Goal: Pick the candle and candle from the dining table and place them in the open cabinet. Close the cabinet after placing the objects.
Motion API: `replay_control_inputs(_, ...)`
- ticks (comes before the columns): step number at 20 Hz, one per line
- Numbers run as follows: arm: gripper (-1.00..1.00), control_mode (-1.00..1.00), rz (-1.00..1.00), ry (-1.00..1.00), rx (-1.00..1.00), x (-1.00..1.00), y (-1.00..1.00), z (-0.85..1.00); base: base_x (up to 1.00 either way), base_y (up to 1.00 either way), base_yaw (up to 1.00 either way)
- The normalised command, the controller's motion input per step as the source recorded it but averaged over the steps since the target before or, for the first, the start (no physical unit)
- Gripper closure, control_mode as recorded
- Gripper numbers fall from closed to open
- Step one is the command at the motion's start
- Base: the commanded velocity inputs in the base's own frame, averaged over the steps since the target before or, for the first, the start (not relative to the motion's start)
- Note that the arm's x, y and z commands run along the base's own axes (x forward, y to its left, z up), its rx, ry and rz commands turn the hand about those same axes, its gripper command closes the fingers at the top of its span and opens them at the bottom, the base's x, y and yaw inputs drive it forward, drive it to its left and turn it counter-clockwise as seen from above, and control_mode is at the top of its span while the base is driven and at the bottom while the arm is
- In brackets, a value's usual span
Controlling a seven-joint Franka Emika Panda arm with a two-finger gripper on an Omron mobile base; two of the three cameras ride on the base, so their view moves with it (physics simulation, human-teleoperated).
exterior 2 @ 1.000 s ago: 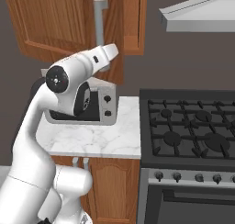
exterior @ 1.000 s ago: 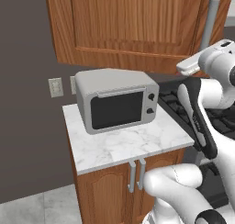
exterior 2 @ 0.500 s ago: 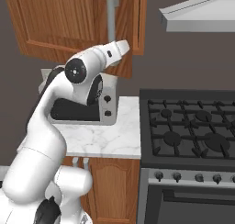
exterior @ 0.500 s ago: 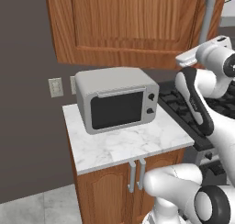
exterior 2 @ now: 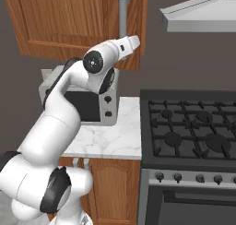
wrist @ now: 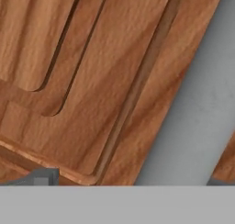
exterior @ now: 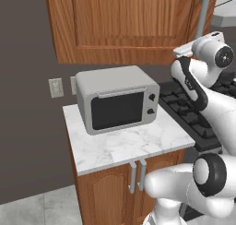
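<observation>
My gripper (wrist: 131, 180) is pressed close to the reddish-brown panelled door of the wall cabinet (wrist: 92, 81). The long grey bar handle (wrist: 197, 108) runs slantwise between my two wide-apart fingertips, so the jaws are open and hold nothing. From the left base, my white hand (exterior: 184, 48) reaches the cabinet (exterior: 124, 21) just below the handle (exterior: 203, 14). From the right base, the hand (exterior 2: 132, 40) touches the cabinet door (exterior 2: 69, 16) under the handle (exterior 2: 123, 9). The door is still partly open. Both candles and the dining table are out of view.
Under the cabinet, a grey microwave (exterior: 117, 104) stands on a small marble counter (exterior: 124, 145) above a low cabinet with two short handles (exterior: 136, 175). To the right are a black gas stove (exterior 2: 193, 127) and a grey range hood (exterior 2: 198, 14).
The hand has risen and pushed toward the cabinet. The door with its handle has swung with it toward shut. The jaws stayed open.
</observation>
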Motion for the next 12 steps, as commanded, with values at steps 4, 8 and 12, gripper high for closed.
replay_control_inputs(4,-1.0,-1.0,0.0,0.0,0.01,0.81,0.0,0.0,0.0,0.0,0.0)
replay_control_inputs(8,-1.0,-1.0,0.0,0.0,0.03,0.87,0.0,0.0,0.0,0.0,0.0)
replay_control_inputs(12,-1.0,-1.0,0.0,0.0,0.04,0.89,0.0,0.0,0.0,0.0,0.0)
